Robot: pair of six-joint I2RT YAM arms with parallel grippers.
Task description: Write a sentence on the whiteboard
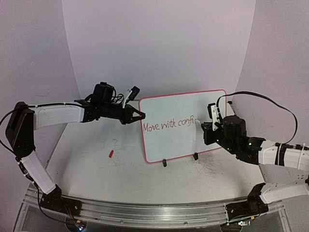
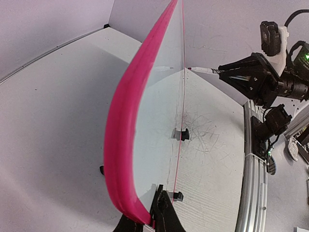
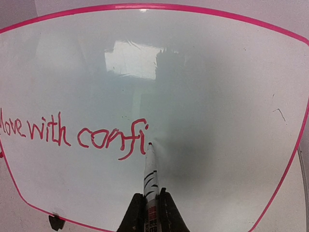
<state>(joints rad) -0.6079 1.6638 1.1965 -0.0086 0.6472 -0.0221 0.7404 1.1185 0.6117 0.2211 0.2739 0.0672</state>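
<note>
we brace the board (image 1: 183,108) and write on it, mid-word

our left gripper (image 1: 139,116) is clamped on the board's left rim; the board stands upright on its feet (image 1: 164,163) on the table (image 1: 96,164), and we judge the pinch is there to stop it sliding or tipping under writing pressure. our right gripper (image 3: 151,210) is closed around a marker (image 3: 150,166), held nose-on to the panel, tip just off it, right of the last letter of the sentence (image 3: 72,135), which reads "move with confi" at mid-height. the bare right half leaves room to finish the word.
</note>
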